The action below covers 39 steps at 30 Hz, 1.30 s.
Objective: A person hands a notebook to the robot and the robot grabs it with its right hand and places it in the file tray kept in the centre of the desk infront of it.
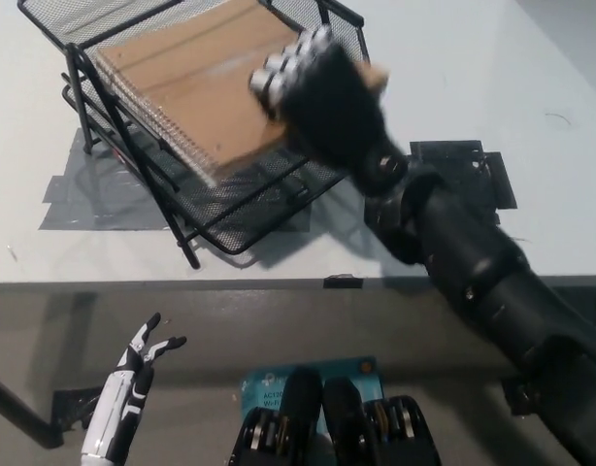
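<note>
Right hand (pixel 322 92) is up in the upper middle of the frame, silver-white fingers (pixel 288 68) curled over the near right corner of the notebook (pixel 191 87), so it's closed on the thing and hasn't let go. From where I'm sitting that puts us at the placing step: the brown cover is lying across the top tier of the black mesh file tray (pixel 240 218) in the upper left, spiral edge facing lower left, and most of it looks supported by the mesh. The corner under the hand sticks out past the tray's right rim though, and I can't tell if that end is resting on the wire or just hanging off my grip.

Next move as I see it: nudge the notebook a bit further up and left so it's fully inside the rim, then open up and lift the hand clear without dragging the cover back out. Risk is the notebook tipping off the right edge if I release too early.

Left hand (pixel 133 374) is idle at the lower left, below the desk (pixel 453 78) edge, white fingers spread, holding nothing
</note>
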Tool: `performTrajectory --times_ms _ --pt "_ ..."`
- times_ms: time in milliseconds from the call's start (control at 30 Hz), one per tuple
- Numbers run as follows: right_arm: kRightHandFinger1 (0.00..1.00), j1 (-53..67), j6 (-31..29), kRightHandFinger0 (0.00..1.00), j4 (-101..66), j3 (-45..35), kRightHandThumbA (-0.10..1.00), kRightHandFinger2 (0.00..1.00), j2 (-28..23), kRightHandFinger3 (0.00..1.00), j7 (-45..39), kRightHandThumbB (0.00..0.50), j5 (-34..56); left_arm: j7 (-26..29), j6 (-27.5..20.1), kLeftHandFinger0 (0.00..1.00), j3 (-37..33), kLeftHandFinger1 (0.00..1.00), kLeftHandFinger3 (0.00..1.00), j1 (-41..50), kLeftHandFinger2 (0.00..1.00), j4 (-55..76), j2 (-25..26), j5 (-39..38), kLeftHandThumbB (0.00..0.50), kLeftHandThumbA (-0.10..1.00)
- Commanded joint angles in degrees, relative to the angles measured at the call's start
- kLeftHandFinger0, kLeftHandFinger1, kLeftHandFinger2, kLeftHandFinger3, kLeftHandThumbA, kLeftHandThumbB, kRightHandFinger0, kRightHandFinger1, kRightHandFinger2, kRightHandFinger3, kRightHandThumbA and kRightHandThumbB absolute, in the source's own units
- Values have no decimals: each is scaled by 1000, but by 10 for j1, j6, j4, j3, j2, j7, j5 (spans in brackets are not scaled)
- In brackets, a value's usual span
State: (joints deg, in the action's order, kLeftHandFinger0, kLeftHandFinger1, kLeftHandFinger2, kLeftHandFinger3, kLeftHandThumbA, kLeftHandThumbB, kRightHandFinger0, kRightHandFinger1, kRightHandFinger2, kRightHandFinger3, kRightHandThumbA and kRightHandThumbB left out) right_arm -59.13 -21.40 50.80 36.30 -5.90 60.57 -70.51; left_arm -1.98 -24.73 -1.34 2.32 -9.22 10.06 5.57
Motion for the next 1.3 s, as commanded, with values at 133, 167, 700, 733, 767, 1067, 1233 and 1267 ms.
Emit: performTrajectory --times_ms 133,167,700,733,767,1067,1233,1267 --pt "0 -12 51 0 87 109 699 0 26 0 78 16 -48 -3 -19 921 -1 865 1000 -3 800 18 6 6 393 1000" --pt "0 -13 52 0 92 112 696 0 26 0 80 15 -44 -3 -19 919 -1 863 1000 -3 799 19 6 7 392 1000" --pt "0 -72 21 0 80 70 708 74 22 0 52 0 49 -5 -4 930 -2 846 1000 2 747 30 6 11 408 1000" --pt "0 -75 20 0 79 70 736 69 22 0 51 0 50 -6 -5 920 -2 841 1000 1 748 30 6 9 397 1000" --pt "0 -80 20 0 79 69 758 63 22 0 55 0 48 -6 -7 914 -1 838 1000 1 749 29 5 7 393 1000" --pt "0 -92 6 0 76 66 668 0 25 0 60 0 55 -7 -11 825 -1 825 1000 0 756 28 10 9 373 1000" --pt "0 -104 14 0 103 39 648 32 41 123 71 0 78 -6 -7 805 -2 823 1000 -1 754 27 11 15 391 1000" --pt "0 -113 11 0 122 34 639 42 48 109 81 0 83 -5 -8 794 -3 819 1000 -1 751 28 10 22 390 1000"
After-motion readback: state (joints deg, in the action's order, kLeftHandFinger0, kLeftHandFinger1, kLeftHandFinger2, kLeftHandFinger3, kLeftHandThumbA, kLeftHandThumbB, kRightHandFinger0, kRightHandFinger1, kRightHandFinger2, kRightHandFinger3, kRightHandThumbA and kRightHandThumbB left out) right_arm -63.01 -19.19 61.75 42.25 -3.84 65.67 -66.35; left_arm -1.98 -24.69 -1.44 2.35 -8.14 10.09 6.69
